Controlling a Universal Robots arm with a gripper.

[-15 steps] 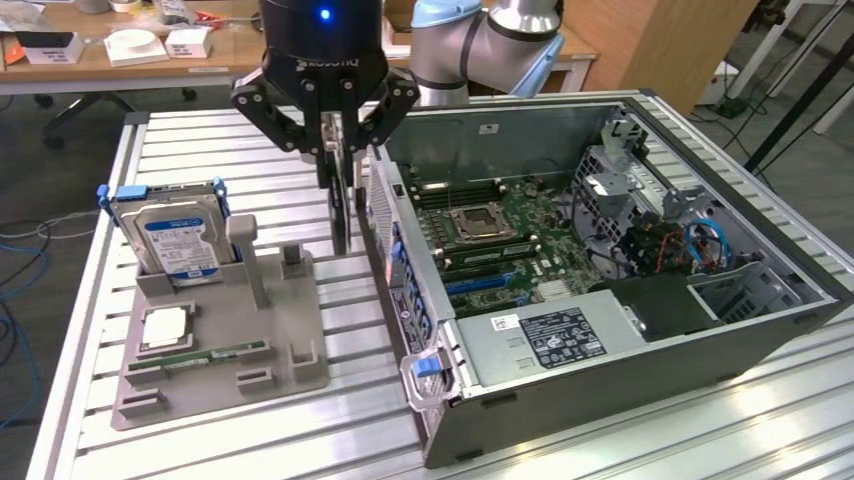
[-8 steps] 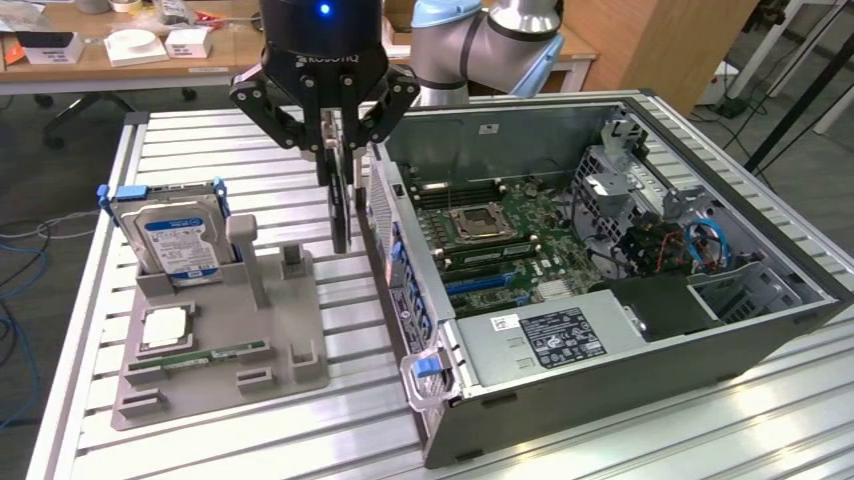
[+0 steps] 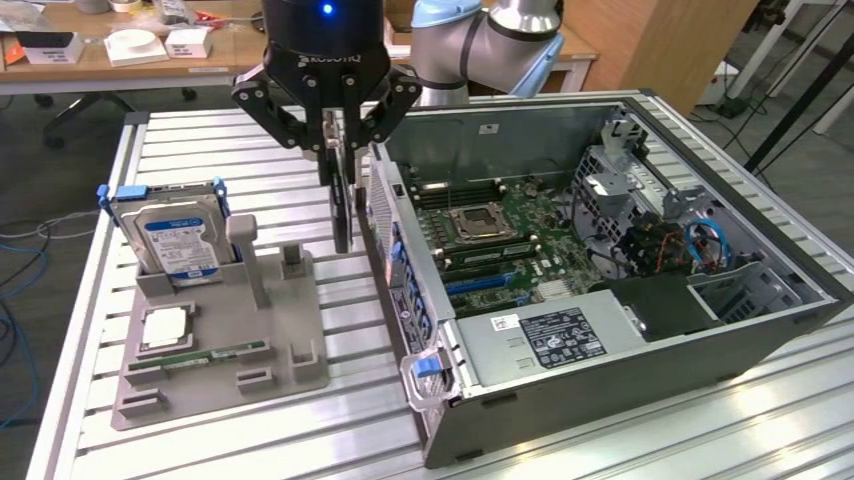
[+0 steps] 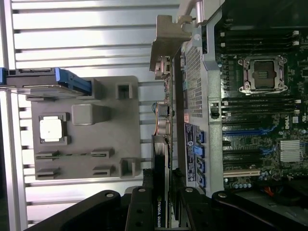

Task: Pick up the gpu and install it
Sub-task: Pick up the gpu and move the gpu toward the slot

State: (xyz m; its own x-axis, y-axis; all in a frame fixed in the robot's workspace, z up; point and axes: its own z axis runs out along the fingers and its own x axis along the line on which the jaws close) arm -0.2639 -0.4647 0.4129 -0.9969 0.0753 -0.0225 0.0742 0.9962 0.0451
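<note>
Slatted metal table (image 3: 200, 140), desks (image 3: 240, 45) behind; claw (image 3: 342, 150) grips gpu (image 3: 344, 215) upright between grey tray (image 3: 296, 315) and open case (image 3: 641, 375).

The gpu (image 3: 344, 215) is held upright by the tool (image 3: 342, 148), suspended between the grey holder (image 3: 280, 340) and the open computer case (image 3: 601, 400).

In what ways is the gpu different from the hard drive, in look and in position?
The gpu is thin and dark; the hard drive is boxy and silver, with a blue label. The gpu hangs in the tool beside the computer case; the hard drive stands in the gray holder. Both are upright.
</note>
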